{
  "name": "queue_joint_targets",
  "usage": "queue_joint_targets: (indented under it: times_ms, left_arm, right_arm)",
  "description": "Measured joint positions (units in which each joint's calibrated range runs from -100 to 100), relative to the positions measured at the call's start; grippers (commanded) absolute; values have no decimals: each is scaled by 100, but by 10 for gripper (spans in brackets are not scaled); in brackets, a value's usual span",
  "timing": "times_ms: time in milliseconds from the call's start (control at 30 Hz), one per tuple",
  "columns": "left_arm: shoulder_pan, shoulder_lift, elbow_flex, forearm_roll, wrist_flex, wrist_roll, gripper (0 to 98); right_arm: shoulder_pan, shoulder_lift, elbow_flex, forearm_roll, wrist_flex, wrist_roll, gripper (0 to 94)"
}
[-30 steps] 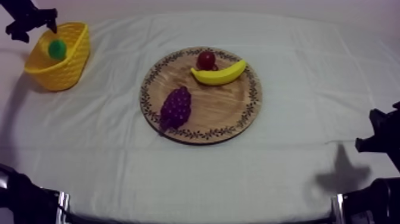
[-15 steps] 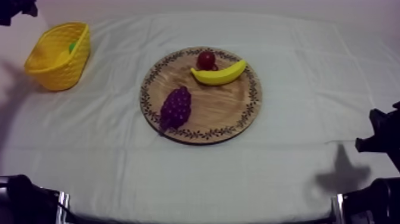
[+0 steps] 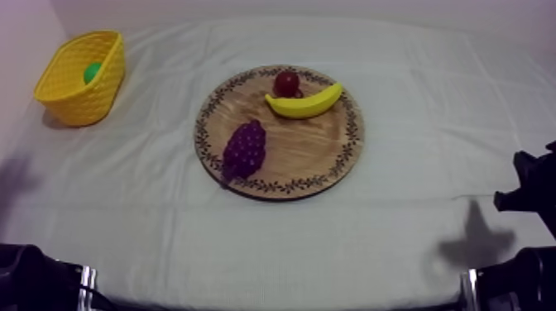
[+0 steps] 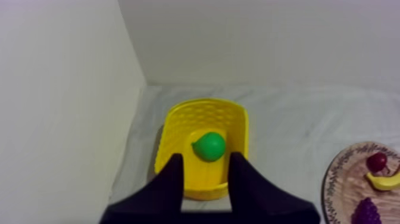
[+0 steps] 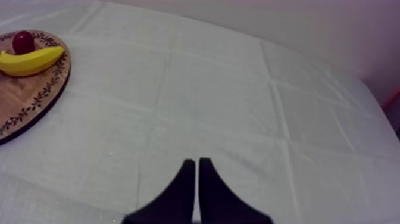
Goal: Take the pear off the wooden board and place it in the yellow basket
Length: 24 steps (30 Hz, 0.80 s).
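Note:
The green pear (image 3: 93, 72) lies inside the yellow basket (image 3: 79, 103) at the table's far left. From the left wrist view, my left gripper (image 4: 206, 157) hangs above and in front of the basket (image 4: 202, 110). Its fingers (image 4: 174, 173) stand apart with nothing between them, and the pear (image 4: 209, 146) rests on the basket floor beyond. My right gripper (image 5: 196, 161) is shut as a narrow wedge over bare cloth, to the right of the wooden board (image 5: 24, 95).
The round wooden board (image 3: 306, 157) sits mid-table with a banana (image 3: 304, 102), a small red fruit (image 3: 286, 82) and a bunch of grapes (image 3: 244, 149) on it. The right arm (image 3: 529, 186) shows black at the right edge.
My left gripper has drawn back from over the basket and left the top view at the upper left. The pear stays in the basket. The right arm has not moved.

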<state>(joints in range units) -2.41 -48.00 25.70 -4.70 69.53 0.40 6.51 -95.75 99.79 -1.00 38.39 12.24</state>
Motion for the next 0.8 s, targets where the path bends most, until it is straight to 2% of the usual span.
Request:
queue_joint_targets:
  times_ms: [300,500,667,800]
  left_arm:
    - [56,-2193,2007,172,-1147,100,22]
    - [112,-3418,3788,469,-2113,45,3]
    - [150,-4126,5273,517,-2826,21,0]
    - [183,-4535,6194,511,-3037,-40,0]
  right_arm:
    - [0,0,0,0,0,0,3]
    - [0,0,0,0,0,0,3]
    - [0,0,0,0,0,0,3]
    - [0,0,0,0,0,0,3]
